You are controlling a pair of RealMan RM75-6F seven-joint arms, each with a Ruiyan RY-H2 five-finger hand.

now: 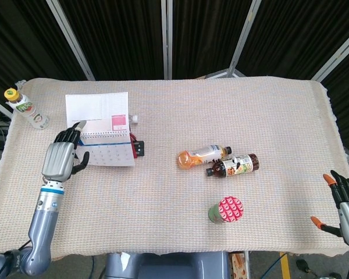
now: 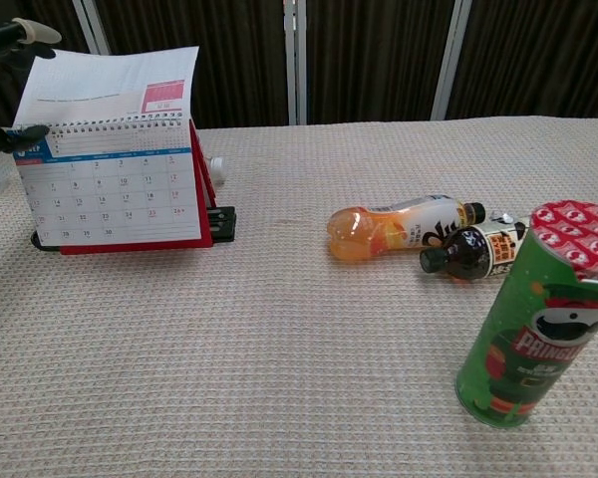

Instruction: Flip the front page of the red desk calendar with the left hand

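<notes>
The table [image 1: 267, 116] is covered by a beige woven cloth and fills most of both views.

The calendar [image 1: 107, 152] stands at about 9 o'clock of the table's middle, near the left edge. Its front page [image 1: 98, 107] is lifted above the spiral binding and stands upright, its back showing a pink block at the lower right; the next month's grid faces the chest camera. A black part sticks out at the calendar's right foot, at 3 o'clock of it.

The left hand [image 1: 61, 160] is at 9 o'clock of the calendar, back of the hand up in the head view. Its fingertips [image 2: 20, 135] touch the left edge at the binding, and another fingertip is up by the lifted page's top left corner. Whether it pinches the page cannot be told.

The right hand [image 1: 344, 200] hangs off the table's near right corner, at 4 o'clock, fingers spread and holding nothing.

A green Pringles can [image 2: 533, 319] with a red patterned lid stands upright at 5 o'clock of the middle, near the front edge.

An orange bottle [image 1: 202, 155] lies on its side close to the middle, just beside a dark bottle [image 1: 235, 164] at its 4 o'clock.

A small bottle with a yellow cap [image 1: 26, 108] stands at 10 o'clock, at the far left edge.
</notes>
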